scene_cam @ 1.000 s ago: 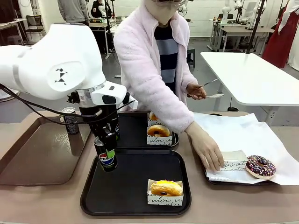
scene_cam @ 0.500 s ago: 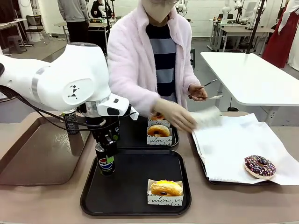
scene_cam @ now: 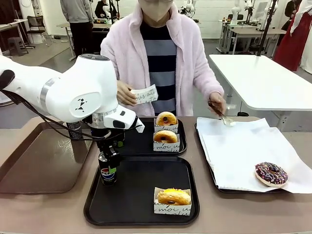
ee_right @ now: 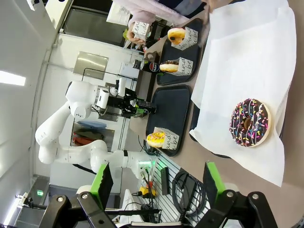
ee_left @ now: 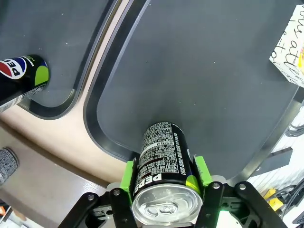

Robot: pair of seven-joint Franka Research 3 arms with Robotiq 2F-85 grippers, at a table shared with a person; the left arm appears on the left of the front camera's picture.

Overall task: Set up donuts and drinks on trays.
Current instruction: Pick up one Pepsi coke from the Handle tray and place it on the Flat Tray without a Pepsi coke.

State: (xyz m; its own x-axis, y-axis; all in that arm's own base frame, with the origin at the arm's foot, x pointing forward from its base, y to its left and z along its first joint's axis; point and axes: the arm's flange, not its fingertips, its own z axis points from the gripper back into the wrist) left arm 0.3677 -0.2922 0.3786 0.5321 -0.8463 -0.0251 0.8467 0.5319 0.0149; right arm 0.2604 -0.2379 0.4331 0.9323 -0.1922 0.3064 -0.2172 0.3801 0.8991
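1. Our left gripper [scene_cam: 108, 161] grips a can [scene_cam: 107, 174] from above, green pads [ee_left: 127, 175] clamped on both sides near its top. It stands upright at the near tray [scene_cam: 97, 207]'s far-left corner.
2. From the front we can't quite tell whether the can base is seated on the tray floor or a hair above it; the left wrist view suggests it is at or very near the floor.
3. To do it well, we lower straight down until the base is flat, keep the wrist vertical, and stay inside the rim [ee_left: 93, 134], which lies just beside the can.
4. Then we part the pads only enough to clear and lift straight up, so nothing drags the can over.
5. The sleeved yellow donut [scene_cam: 173, 196] sits at the tray's near-right, well apart, so no clash there.
6. The far tray [scene_cam: 181, 146] holds two sleeved donuts [scene_cam: 165, 137]; in the wrist view another can [ee_left: 20, 79] shows at its corner.
7. We mind the person: one hand [scene_cam: 126, 95] holds a paper sleeve [scene_cam: 145, 94] above the far tray, near our arm.
8. Our right gripper [ee_right: 156, 178] hangs idle with jaws spread wide, off to the side, facing the papered tray [ee_right: 247, 57] with the chocolate donut [ee_right: 250, 122].
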